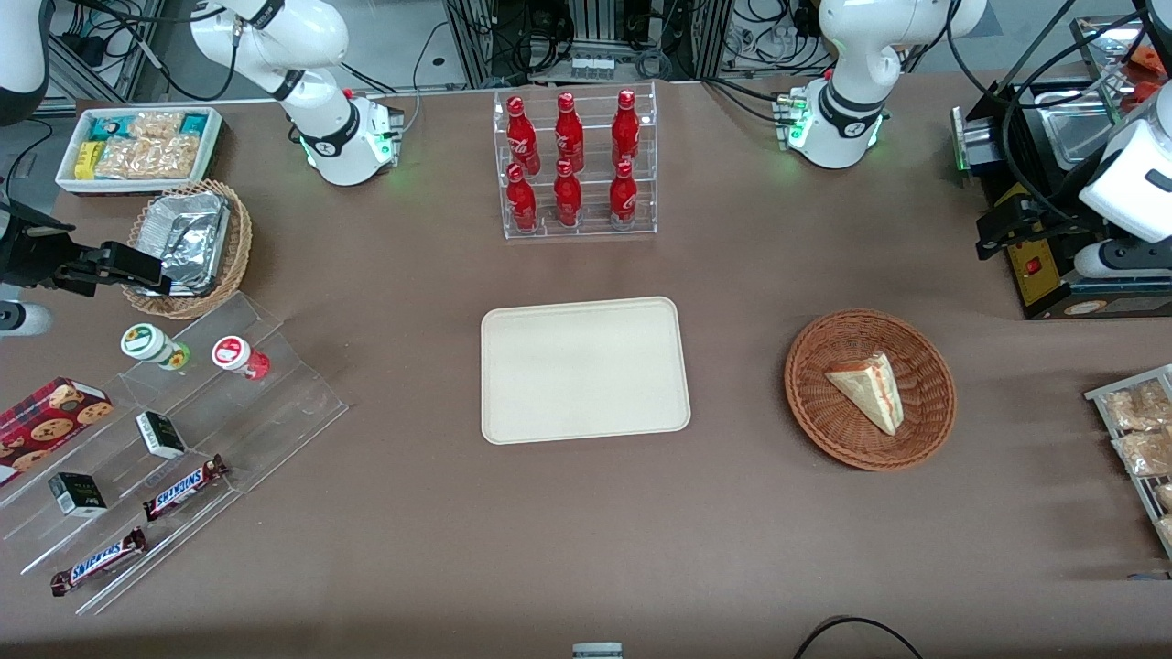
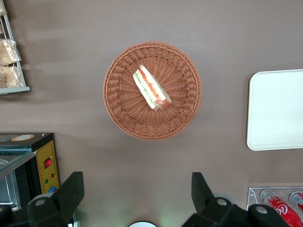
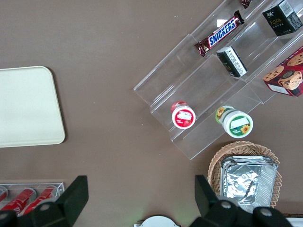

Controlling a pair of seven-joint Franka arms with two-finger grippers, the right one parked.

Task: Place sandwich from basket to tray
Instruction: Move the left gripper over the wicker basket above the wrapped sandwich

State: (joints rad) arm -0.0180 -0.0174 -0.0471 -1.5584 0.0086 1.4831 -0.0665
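Observation:
The sandwich (image 1: pixel 870 389), a white triangular wedge with red and green filling, lies in the round reddish-brown wicker basket (image 1: pixel 824 348). The cream tray (image 1: pixel 584 369) lies flat beside the basket, toward the parked arm's end, with nothing on it. My left gripper (image 1: pixel 998 231) hangs high over the table, by the black appliance, farther from the front camera than the basket. In the left wrist view the gripper (image 2: pixel 136 182) is open and empty, its fingers (image 2: pixel 71 187) wide apart, with the basket (image 2: pixel 118 101), the sandwich (image 2: pixel 151 89) and part of the tray (image 2: pixel 277 111) in sight.
A clear rack of red bottles (image 1: pixel 572 165) stands farther from the front camera than the tray. A black appliance (image 1: pixel 1053 229) and a wire rack of snack packets (image 1: pixel 1135 430) are at the working arm's end. A clear stepped display (image 1: pixel 174 439) and a foil-filled basket (image 1: pixel 188 243) are at the parked arm's end.

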